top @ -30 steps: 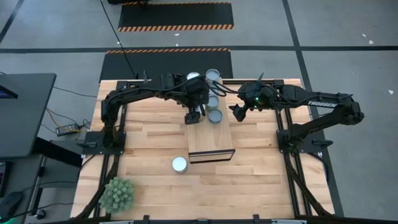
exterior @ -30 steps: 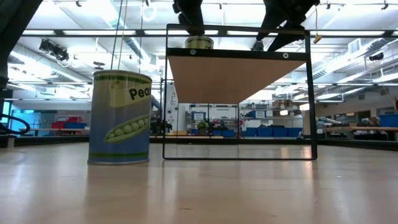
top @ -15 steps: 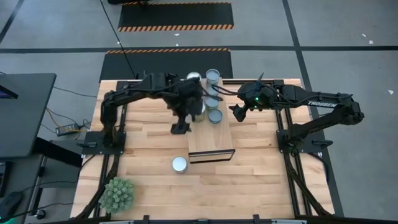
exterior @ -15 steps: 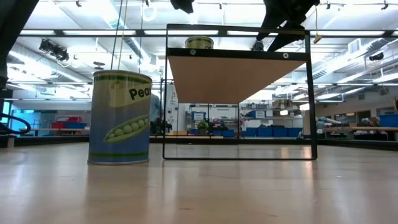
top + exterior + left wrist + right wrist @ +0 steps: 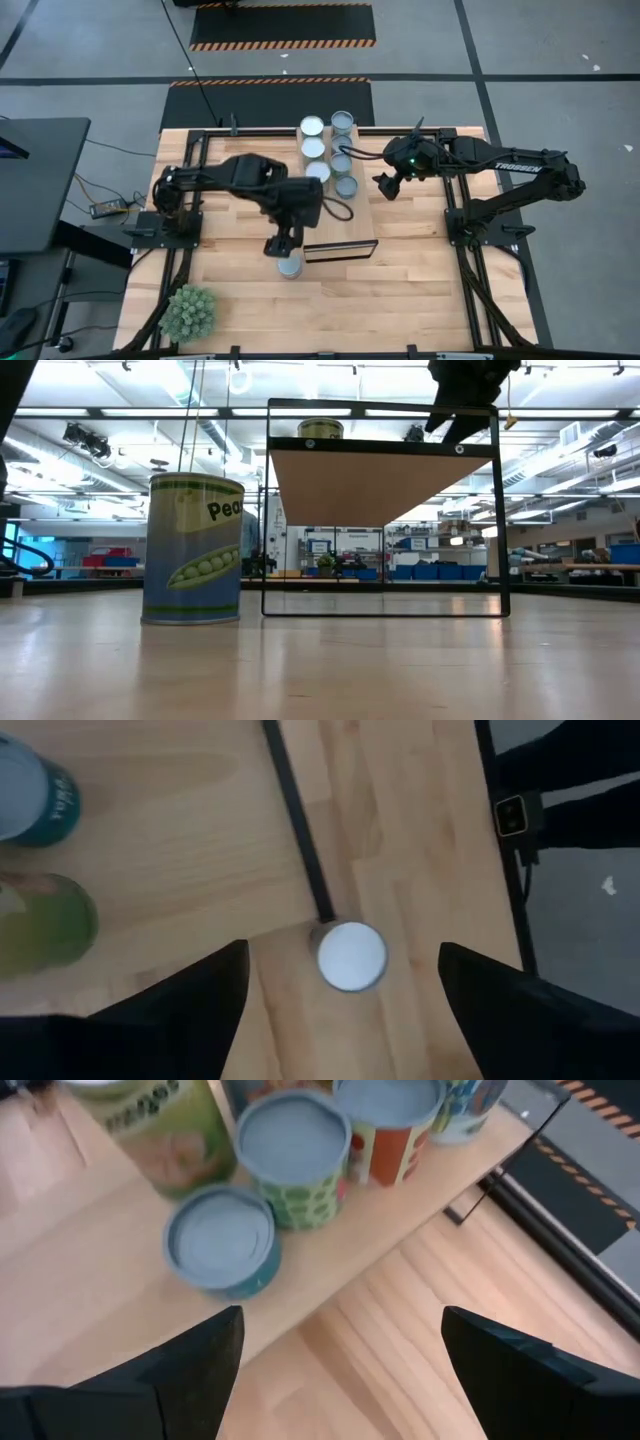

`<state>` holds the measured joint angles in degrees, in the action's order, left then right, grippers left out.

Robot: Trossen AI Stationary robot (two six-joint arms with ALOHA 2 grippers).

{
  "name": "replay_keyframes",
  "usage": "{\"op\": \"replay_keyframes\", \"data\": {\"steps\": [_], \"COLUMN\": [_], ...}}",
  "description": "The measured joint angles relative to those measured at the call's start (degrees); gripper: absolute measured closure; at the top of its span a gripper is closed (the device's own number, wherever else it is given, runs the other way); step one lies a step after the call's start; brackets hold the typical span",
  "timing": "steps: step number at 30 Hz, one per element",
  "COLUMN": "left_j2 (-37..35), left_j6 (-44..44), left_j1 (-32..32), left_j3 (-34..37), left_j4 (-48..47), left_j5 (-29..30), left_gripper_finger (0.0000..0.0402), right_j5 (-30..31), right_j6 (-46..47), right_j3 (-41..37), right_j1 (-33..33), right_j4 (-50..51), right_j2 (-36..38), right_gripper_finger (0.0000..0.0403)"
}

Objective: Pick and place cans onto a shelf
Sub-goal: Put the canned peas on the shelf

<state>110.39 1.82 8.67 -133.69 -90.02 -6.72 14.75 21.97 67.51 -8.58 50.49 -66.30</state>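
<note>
The left gripper [image 5: 283, 246] is hovering high above the lone can [image 5: 289, 265] standing on the table [image 5: 420, 290] low in the centre of the high view, jaws spread wide and empty. That can [image 5: 352, 956] is sitting between its fingers [image 5: 185, 995] in the left wrist view. The right gripper [image 5: 384, 186] is waiting right of the shelf [image 5: 340, 228], jaws apart, empty. Seven cans [image 5: 347, 186] are standing on the shelf's upper end.

My left gripper [image 5: 283, 246] hangs over the lone can [image 5: 289, 265] on the table [image 5: 420, 280], beside the shelf's [image 5: 340, 225] open end; my right gripper [image 5: 383, 186] sits right of the shelved cans [image 5: 346, 186].
</note>
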Motion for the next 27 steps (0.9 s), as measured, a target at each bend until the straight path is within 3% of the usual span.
{"op": "replay_keyframes", "data": {"steps": [5, 11, 15, 22, 27], "left_j2": [0.07, 0.07, 0.02, 0.09, -0.24], "left_j6": [-6.51, -15.11, -22.30, -25.90, -25.55], "left_j1": [3.06, 6.42, 8.25, 13.23, 14.84], "left_j3": [0.02, 0.10, 3.74, 18.35, 27.41], "left_j4": [0.00, 0.04, 0.03, 0.58, 7.99], "left_j5": [2.15, 11.63, 15.95, 15.82, 12.39], "left_gripper_finger": [0.0096, 0.0108, 0.0108, 0.0109, 0.0109], "right_j5": [-3.90, -8.44, -12.13, -4.94, 0.51], "right_j6": [-1.79, -6.59, -5.85, -0.85, 3.37], "right_j3": [0.01, 0.00, 0.00, 0.00, 0.00], "right_j1": [0.00, 1.08, 4.52, 15.03, 22.33], "right_j4": [1.19, 1.64, 4.42, 8.64, 8.75], "right_j2": [0.00, 0.08, 1.23, 4.63, 6.92], "right_gripper_finger": [0.0056, 0.0056, 0.0056, 0.0056, 0.0056]}}
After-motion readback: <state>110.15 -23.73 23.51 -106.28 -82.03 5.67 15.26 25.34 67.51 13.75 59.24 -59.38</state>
